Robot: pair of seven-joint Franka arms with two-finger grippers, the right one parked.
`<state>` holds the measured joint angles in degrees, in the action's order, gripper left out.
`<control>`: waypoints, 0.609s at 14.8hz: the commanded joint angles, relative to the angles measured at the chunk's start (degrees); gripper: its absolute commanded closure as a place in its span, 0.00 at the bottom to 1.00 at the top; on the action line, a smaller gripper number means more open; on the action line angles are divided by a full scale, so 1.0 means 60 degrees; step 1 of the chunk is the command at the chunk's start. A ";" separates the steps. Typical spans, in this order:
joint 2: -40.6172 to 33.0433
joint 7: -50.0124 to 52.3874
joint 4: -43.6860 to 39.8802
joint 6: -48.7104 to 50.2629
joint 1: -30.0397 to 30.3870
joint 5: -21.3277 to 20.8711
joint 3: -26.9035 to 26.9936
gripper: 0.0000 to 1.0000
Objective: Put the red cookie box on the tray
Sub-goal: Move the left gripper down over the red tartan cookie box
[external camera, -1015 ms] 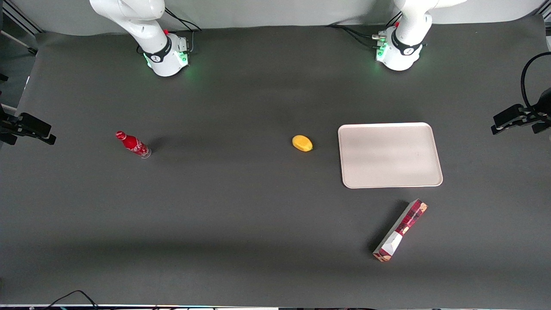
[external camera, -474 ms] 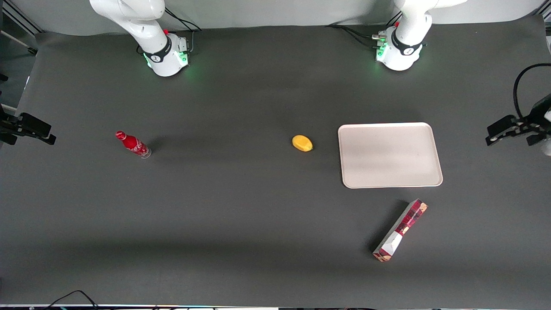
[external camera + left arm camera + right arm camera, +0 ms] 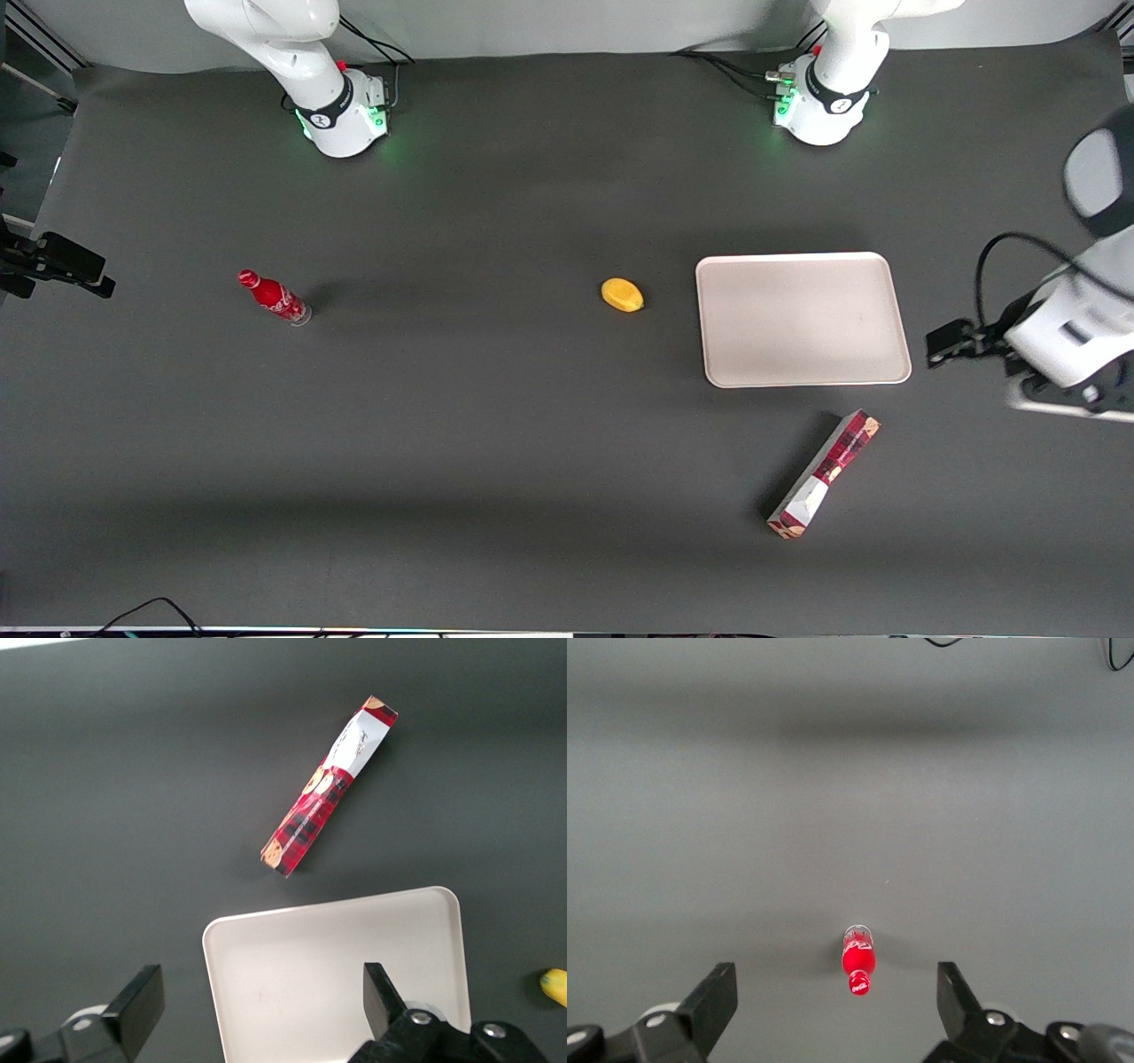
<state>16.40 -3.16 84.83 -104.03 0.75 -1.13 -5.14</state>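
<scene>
Pincer spread above one tray; one red cookie box near.

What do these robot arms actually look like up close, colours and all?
The left arm is glossy white with rounded shells, a grey cap and a looping black cable. Its gripper, over the tray's edge, has two flat black fingers, open. The bases carry black bands and green lights.

A small red bottle with white lettering stood upright on the plain grey table surface, between two dark fingers.
</scene>
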 commanded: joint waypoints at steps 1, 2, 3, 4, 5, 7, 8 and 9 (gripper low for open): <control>0.1380 -0.0454 -0.0836 -0.0750 -0.0491 -0.0500 0.0052 0.00; 0.1630 -0.0498 -0.0880 -0.0970 -0.0535 -0.0515 0.0037 0.00; 0.1893 -0.0556 -0.0924 -0.1175 -0.0550 -0.0515 0.0037 0.00; 0.2157 -0.0673 -0.0954 -0.1380 -0.0608 -0.0515 0.0037 0.00; 0.2420 -0.0790 -0.0998 -0.1629 -0.0681 -0.0544 0.0037 0.00; 0.2846 -0.1228 -0.0998 -0.2040 -0.0696 -0.0763 0.0037 0.00; 0.3036 -0.1303 -0.0998 -0.2158 -0.0754 -0.0866 0.0037 0.00; 0.3227 -0.1333 -0.0998 -0.2202 -0.0799 -0.0939 0.0037 0.00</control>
<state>32.08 -9.05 81.23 -116.36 -2.81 -4.79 -5.38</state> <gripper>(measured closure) 0.000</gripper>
